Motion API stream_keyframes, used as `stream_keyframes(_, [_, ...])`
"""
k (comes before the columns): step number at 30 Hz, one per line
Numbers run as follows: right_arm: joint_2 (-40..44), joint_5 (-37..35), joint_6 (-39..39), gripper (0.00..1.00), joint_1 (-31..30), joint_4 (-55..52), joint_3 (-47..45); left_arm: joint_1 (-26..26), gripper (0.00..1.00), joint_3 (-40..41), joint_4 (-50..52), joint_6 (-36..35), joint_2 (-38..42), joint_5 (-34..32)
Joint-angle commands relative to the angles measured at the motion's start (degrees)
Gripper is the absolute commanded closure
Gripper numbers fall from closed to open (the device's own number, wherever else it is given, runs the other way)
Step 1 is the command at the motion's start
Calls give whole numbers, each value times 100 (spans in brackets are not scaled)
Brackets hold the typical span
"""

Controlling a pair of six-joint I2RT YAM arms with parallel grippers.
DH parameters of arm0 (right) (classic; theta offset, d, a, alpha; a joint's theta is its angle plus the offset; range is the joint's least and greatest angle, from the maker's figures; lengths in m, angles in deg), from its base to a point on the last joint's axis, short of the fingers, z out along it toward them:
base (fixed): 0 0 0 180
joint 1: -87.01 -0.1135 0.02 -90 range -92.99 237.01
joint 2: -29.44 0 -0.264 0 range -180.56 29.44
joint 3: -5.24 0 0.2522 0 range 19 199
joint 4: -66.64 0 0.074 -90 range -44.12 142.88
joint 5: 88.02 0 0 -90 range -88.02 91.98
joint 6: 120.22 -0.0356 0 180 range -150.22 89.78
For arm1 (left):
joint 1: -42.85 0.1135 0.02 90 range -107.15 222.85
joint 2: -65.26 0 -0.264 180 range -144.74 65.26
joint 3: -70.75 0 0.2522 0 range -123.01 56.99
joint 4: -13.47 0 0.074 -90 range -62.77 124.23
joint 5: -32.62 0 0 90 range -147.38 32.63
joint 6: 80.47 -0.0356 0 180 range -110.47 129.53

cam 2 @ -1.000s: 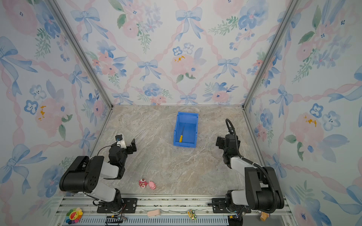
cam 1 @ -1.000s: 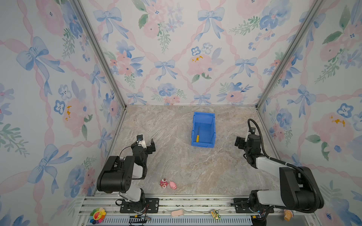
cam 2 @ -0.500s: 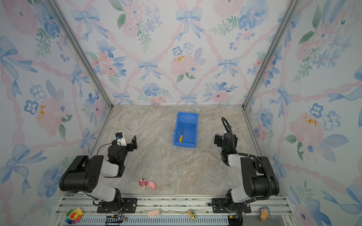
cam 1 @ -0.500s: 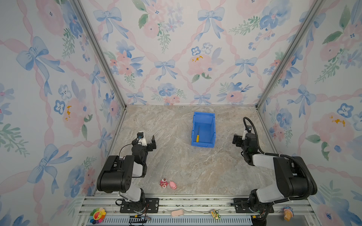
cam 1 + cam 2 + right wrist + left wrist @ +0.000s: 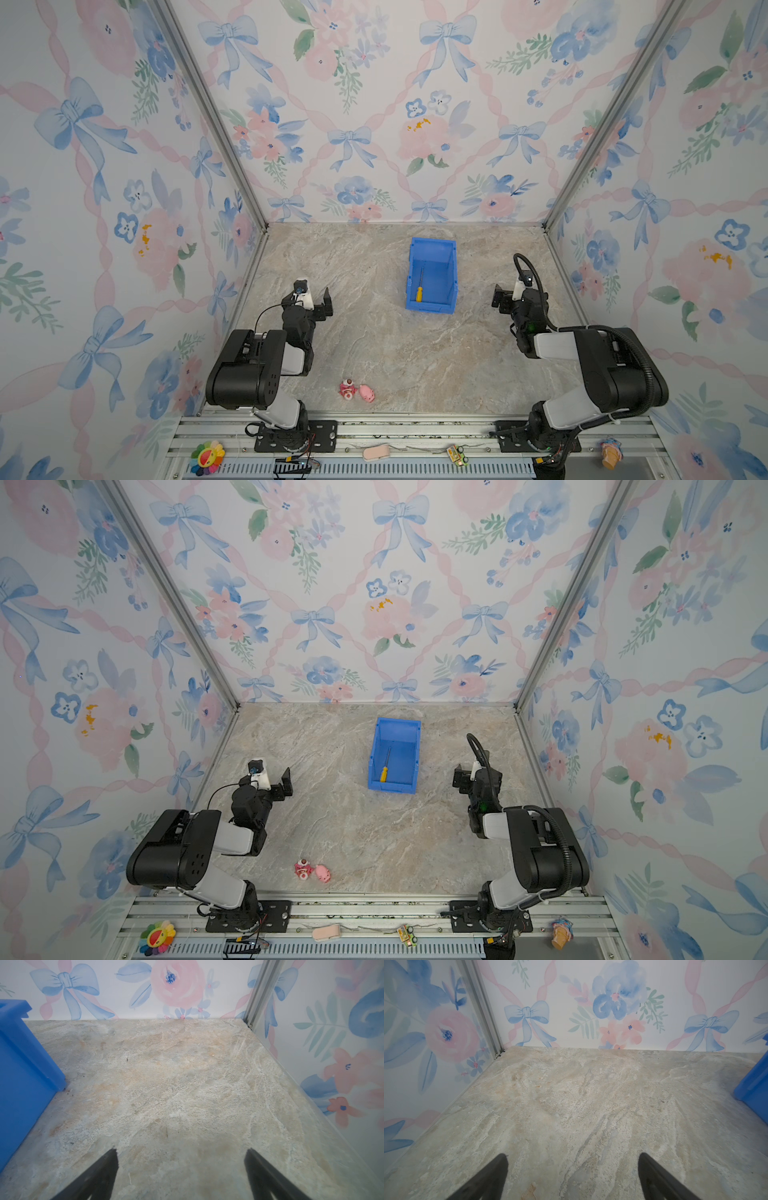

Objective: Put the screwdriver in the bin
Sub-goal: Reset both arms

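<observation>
The blue bin stands on the marble floor, right of centre and toward the back. The screwdriver lies inside it along its left wall, yellow handle nearest the front lip. My left gripper hovers low at the left, open and empty, well left of the bin. Open and empty as well, my right gripper sits to the right of the bin.
Two small pink toys lie on the floor near the front edge, between the arm bases. A flower toy, a pink piece, a tiny car and a figure rest on the front rail. Patterned walls enclose three sides.
The right arm has folded back a little and its gripper has shifted slightly. The left gripper has edged a bit away from the front. Bin and screwdriver have not moved.
</observation>
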Motion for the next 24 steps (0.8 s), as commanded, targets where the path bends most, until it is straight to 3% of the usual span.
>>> stream_keyframes(1, [-19,61,59,3,-3,184,-31,-37,2,-74,30,-119,-59,-120])
stream_keyframes(24, [-19,57,58,3,-7,175,-22,-148,2,-109,108,-221,-55,-231])
